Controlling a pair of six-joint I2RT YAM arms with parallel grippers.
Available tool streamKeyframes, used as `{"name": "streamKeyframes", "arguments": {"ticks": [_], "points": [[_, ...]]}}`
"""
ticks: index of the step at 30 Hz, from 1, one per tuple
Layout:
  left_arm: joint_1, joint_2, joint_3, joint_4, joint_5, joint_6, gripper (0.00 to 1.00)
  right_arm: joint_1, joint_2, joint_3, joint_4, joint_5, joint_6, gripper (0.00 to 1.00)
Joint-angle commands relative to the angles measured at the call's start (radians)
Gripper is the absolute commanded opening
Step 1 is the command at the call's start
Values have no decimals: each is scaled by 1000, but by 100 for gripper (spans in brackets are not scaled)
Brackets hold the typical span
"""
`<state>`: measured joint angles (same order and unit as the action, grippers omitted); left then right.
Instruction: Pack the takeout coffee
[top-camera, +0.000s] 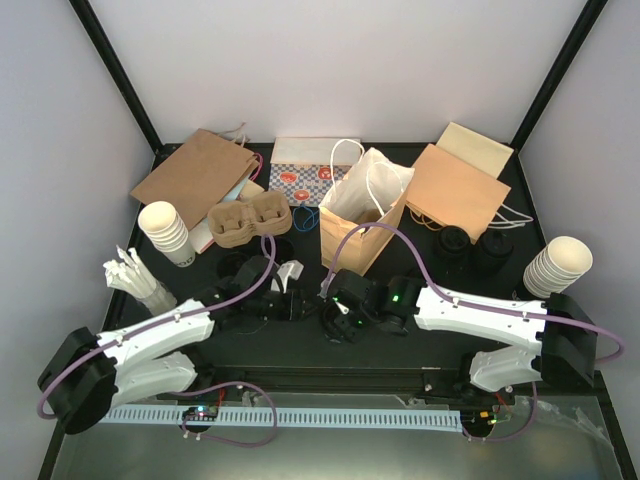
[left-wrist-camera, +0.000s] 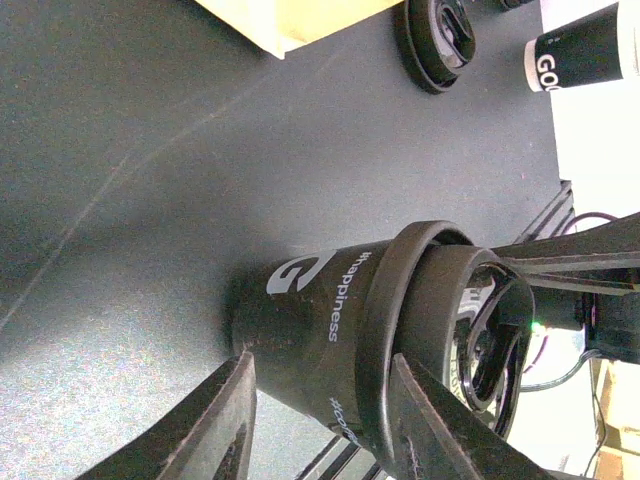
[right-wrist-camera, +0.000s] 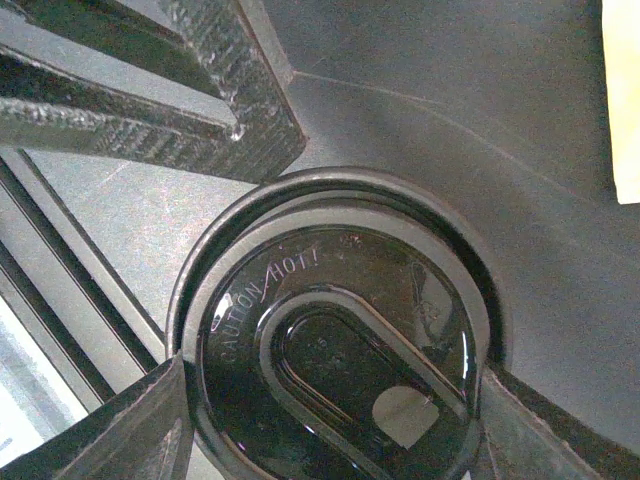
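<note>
Left wrist view: takeout coffee cup (left-wrist-camera: 300, 320) is standing on the black table (left-wrist-camera: 150, 200), just near of the open paper bag (top-camera: 350, 240).
Right gripper (right-wrist-camera: 332, 372) is straddling its lid (right-wrist-camera: 340, 300), contact impossible to tell; left gripper (left-wrist-camera: 322, 395) is facing it from the left, fingers (left-wrist-camera: 225, 425) spread apart.

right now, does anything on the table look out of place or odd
Maybe one thing: in the left wrist view a black lid seems to lie loose on the table, no cup under it. The near coffee cup stands upright, lidded.
</note>
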<state>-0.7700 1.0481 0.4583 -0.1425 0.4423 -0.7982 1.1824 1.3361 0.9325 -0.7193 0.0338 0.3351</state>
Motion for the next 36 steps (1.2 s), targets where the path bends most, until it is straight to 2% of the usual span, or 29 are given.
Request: {"name": "streamKeyframes", "arguments": {"ticks": [1, 4, 12, 25, 36], "points": [[11, -50, 36, -13, -1, 30, 41, 6, 42, -61, -97, -88, -11, 65], [28, -78, 29, -11, -9, 32, 42, 7, 28, -62, -79, -101, -31, 65], [99, -63, 0, 30, 89, 39, 42, 10, 35, -65, -28, -119, -61, 65], [100, 44, -51, 159, 215, 60, 37, 11, 50, -59, -35, -110, -55, 65], [100, 109, -52, 192, 253, 101, 37, 11, 63, -57, -34, -124, -60, 64]]}}
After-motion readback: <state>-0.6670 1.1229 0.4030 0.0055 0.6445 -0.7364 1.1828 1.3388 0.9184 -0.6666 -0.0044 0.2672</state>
